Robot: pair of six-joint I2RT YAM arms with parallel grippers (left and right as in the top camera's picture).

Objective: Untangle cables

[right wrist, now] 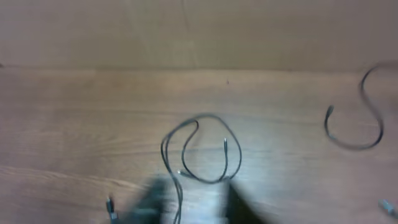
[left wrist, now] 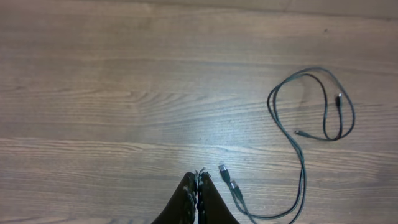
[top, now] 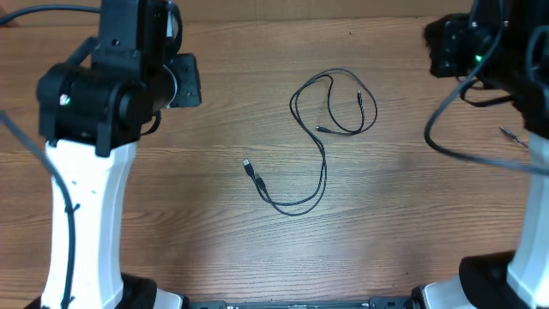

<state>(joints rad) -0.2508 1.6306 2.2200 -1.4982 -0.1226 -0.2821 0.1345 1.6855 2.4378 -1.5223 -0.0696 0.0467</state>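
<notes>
Left gripper [left wrist: 198, 180]: jaws pressed together, gripping nothing. Right gripper [right wrist: 196, 196]: blurred, jaws appear spread apart, empty. Cables [top: 324, 167] lie looped at the centre of the table [top: 189, 232], touched by neither gripper.

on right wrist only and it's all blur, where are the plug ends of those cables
Observer: Overhead shows two plug ends side by side at the robot-side left of the cables, on bare table.
Operator: one cable or two
Observer: It looks like two strands running side by side around the near bend.
Operator: left arm holding anything
Observer: No. The left gripper has its jaws shut on nothing, high above and to the left of those plug ends and not touching them.
</notes>
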